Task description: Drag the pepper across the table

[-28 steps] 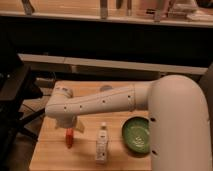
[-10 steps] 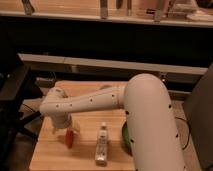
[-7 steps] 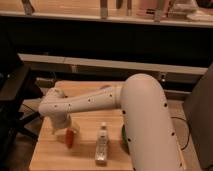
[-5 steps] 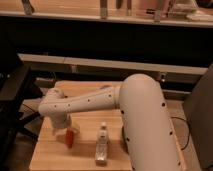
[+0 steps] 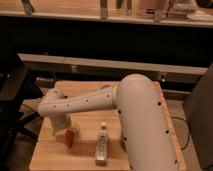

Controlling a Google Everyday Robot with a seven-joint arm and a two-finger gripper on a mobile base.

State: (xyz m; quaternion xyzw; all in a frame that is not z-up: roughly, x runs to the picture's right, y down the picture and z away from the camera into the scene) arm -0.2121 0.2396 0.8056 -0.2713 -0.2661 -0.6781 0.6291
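The pepper (image 5: pixel 69 138), small and orange-red, lies on the left front part of the light wooden table (image 5: pixel 50 157). My gripper (image 5: pixel 63 128) hangs from the white wrist right over the pepper's upper left end. It stands open, and its lower parts are lost in shadow against the pepper. I cannot tell whether it touches the pepper. The white arm reaches in from the right and crosses the table's middle.
A clear bottle with a white cap (image 5: pixel 102 145) lies on the table to the right of the pepper. The arm's thick shoulder (image 5: pixel 142 125) covers the table's right side. A dark counter (image 5: pixel 100 40) runs behind the table, and dark chair legs (image 5: pixel 20 120) stand at the left.
Since the oldest frame the arm's bulk has swung left and now hides the green bowl at the right. Over the last second the gripper has stayed over the pepper, which has not moved.
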